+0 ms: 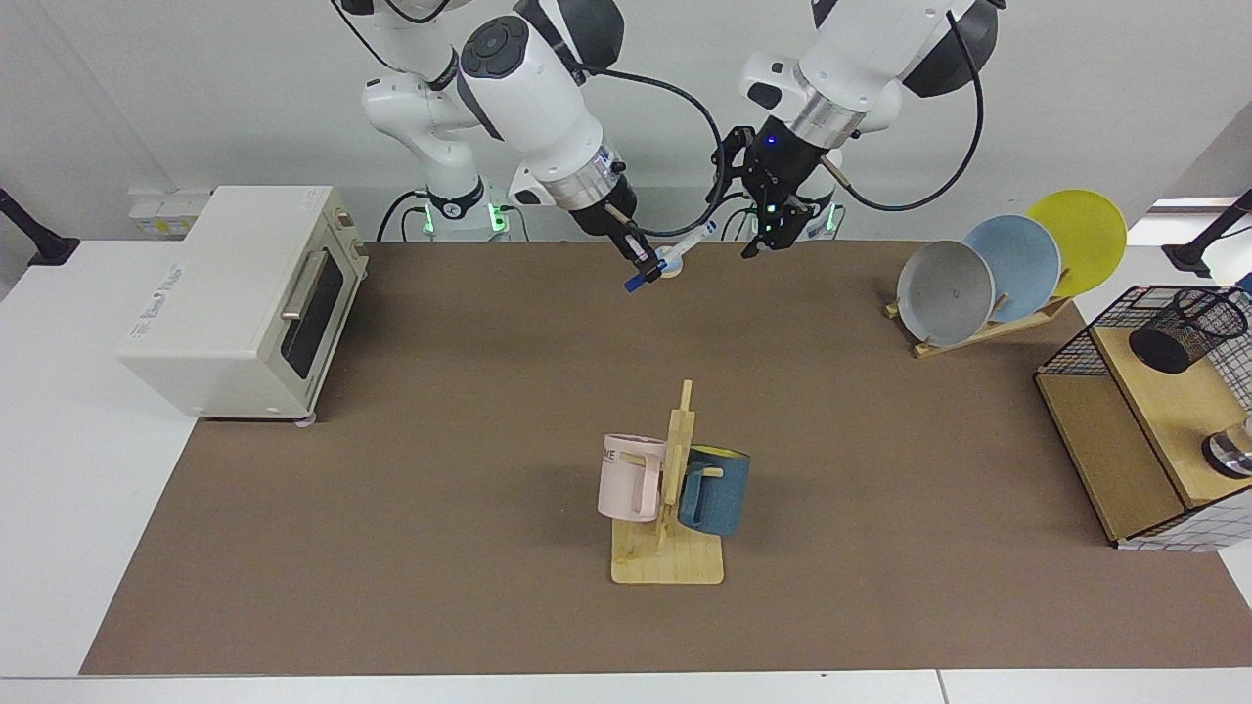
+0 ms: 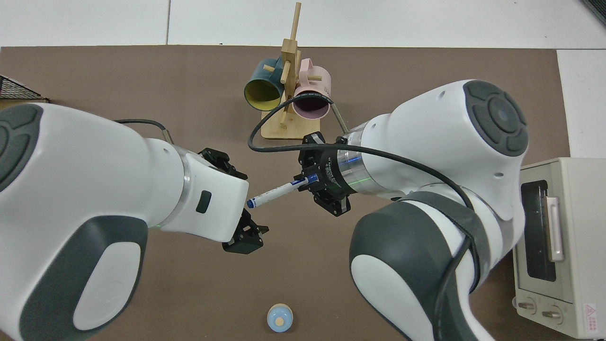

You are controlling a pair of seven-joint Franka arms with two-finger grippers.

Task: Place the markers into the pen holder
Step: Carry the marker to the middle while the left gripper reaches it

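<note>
Marker: the marker [image 1: 668, 256] [image 2: 277, 191] hangs tilted in the air over the middle of the worktop; one blue end points down toward the toaster side, the other up toward the left claw.
Right claw: the right claw [image 1: 641, 264] [image 2: 310, 180] is clamped on the marker near its lower blue end.
Left claw: the left claw [image 1: 761, 238] [image 2: 247, 233] is just beside the marker's upper end; its fingers stand apart, and contact with the marker cannot be told.
Holder: the pen holder [image 1: 1185, 328] stands on the wooden shelf [image 1: 1169, 411] of a wire basket [image 1: 1066, 357] at the worktop's plate-side edge, well apart from the marker.
Bell: a small blue bell [image 1: 673, 264] [image 2: 279, 318] sits on the worktop [image 1: 440, 469] at the far edge, behind the marker in the facing view.
Open room: the brown mat between the far edge and the mug stand [image 1: 670, 508] [image 2: 288, 94] is bare; the stand is near the middle toward the near edge.
Edges: a toaster oven [image 1: 245, 298] [image 2: 551, 279] overhangs one short edge; a plate rack [image 1: 1007, 269] stands near the far corner by the basket.
</note>
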